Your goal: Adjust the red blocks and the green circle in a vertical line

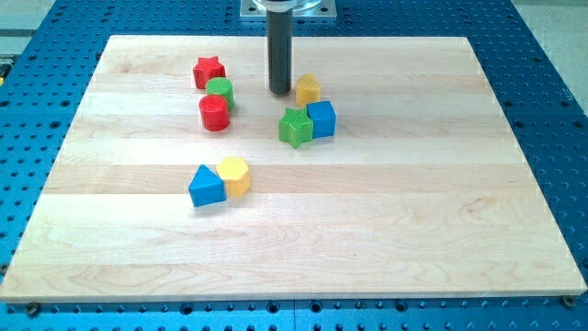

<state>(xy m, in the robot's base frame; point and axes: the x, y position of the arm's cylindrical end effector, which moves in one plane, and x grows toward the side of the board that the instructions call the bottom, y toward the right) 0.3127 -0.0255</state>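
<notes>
Our rod comes straight down from the view's top, and my tip (pixel 280 92) rests on the worktop (pixel 386 239) in its upper middle part. There is no gripper on this arm, only the plain dark rod, so nothing opens or closes. Just to the view's right of my tip stands a yellow block (pixel 308 89), close beside the rod but, as far as we can tell, not touching it. Below and slightly right of my tip sit the green star (pixel 295 127) and the blue cube (pixel 322 119), pressed side by side.

To the view's left of my tip lie the task's three pieces, bunched in a short, slightly slanted column. The green circle (pixel 220 92) is the nearest, level with my tip and a short way off. The red star (pixel 209 71) sits just above and left of it, and the red cylinder (pixel 214 112) sits just below, touching or nearly touching the circle.

Further down, near the worktop's middle left, a blue triangle (pixel 206 187) and a yellow hexagon (pixel 234 176) lie together.

We see wide bare wood across the view's bottom and right, and a clear strip between the red pieces and the left edge.
</notes>
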